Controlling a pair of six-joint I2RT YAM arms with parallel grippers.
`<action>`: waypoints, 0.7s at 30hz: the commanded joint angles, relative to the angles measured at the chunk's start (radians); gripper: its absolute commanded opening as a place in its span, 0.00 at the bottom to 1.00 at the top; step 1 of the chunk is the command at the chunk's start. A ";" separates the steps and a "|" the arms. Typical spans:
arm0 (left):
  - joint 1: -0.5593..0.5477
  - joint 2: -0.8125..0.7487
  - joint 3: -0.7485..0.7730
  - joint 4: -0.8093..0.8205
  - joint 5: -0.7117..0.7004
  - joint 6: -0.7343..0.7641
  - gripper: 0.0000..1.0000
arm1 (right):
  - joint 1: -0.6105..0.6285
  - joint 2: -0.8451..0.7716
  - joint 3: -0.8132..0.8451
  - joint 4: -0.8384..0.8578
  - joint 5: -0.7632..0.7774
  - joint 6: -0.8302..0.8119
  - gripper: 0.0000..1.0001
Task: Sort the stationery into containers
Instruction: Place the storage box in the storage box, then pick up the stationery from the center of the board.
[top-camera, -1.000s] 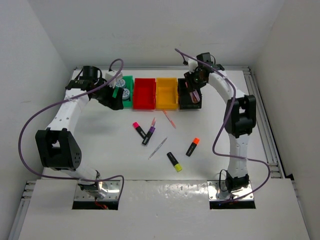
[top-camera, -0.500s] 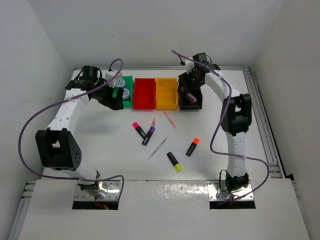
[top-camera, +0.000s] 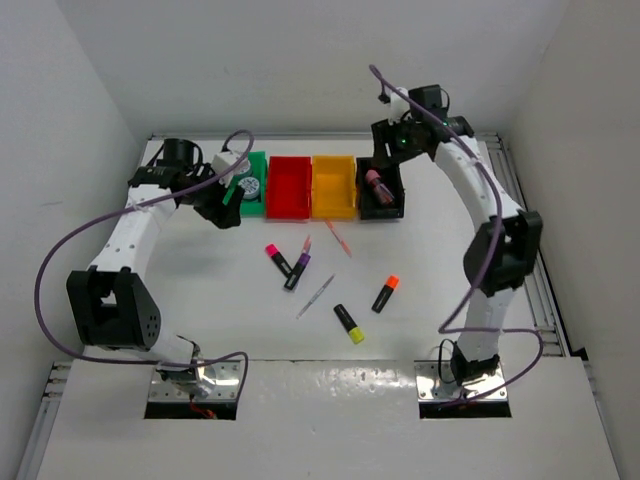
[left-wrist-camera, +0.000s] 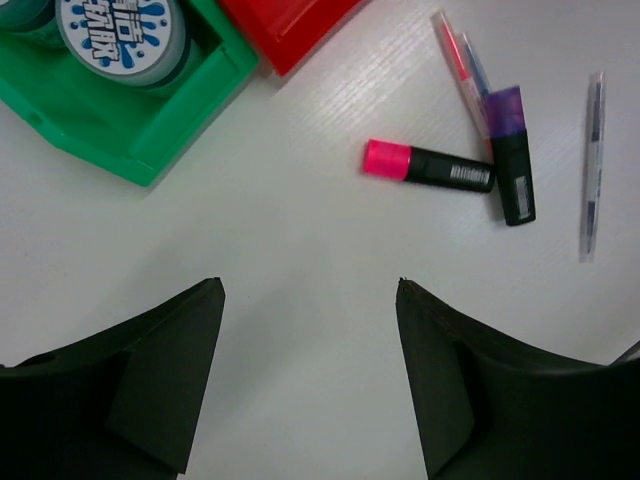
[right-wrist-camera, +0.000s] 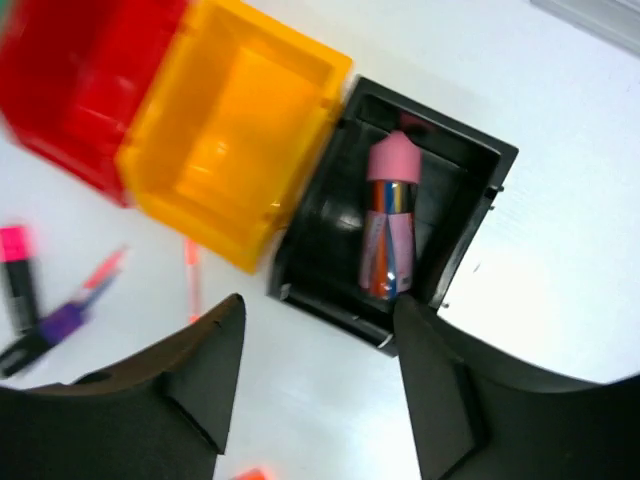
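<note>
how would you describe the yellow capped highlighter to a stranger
Start at the white table, among the loose items scattered before the row of bins. The yellow-capped highlighter lies closest to the near edge, the only black marker with a yellow cap.

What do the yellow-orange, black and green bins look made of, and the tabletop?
The yellow-orange bin looks like moulded plastic, glossy and slightly translucent: its walls glow where light hits. The black bin looks like opaque plastic with dull highlights on its rim. The green bin looks like opaque smooth plastic with moulded stepped edges. The table is white and matte with a fine streaked grain, perhaps painted wood or laminate; I cannot tell which.
</note>
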 joint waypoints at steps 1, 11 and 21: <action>-0.004 -0.091 -0.051 -0.032 0.024 0.185 0.74 | -0.027 -0.211 -0.153 -0.005 -0.122 0.085 0.59; -0.221 -0.065 -0.162 0.014 0.061 0.457 0.69 | -0.128 -0.567 -0.736 0.010 -0.196 0.093 0.50; -0.390 0.082 -0.188 0.140 -0.041 0.477 0.73 | -0.207 -0.709 -0.962 -0.002 -0.219 0.102 0.51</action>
